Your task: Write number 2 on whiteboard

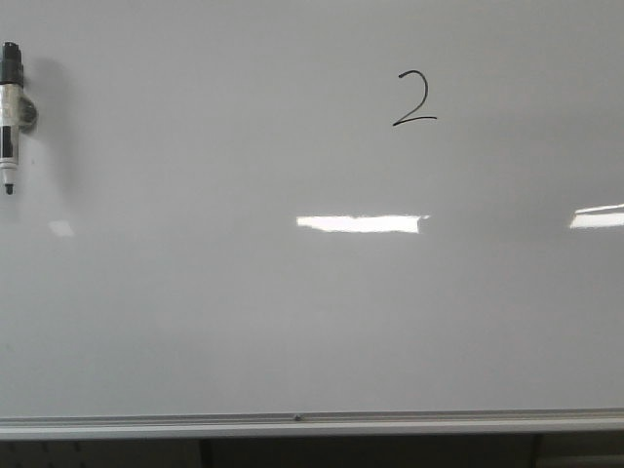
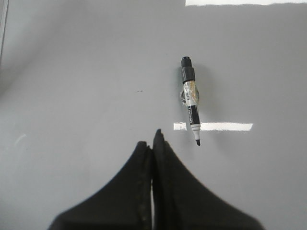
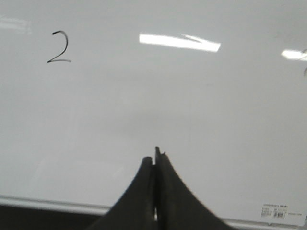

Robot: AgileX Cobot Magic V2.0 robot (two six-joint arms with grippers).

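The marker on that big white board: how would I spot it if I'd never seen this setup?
Start with the whiteboard, which fills almost the whole front view. Go to its far left edge, near the top, where the marker sits upright, black tip pointing down. It is the only solid object on the board; the number 2 is just thin ink, and the bright white patches are light reflections.

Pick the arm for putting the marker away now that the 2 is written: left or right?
Left, probably. The marker shows in the left wrist view, near the shut left gripper, and sits at the whiteboard's far left. The right gripper, also shut, sees only the number 2.
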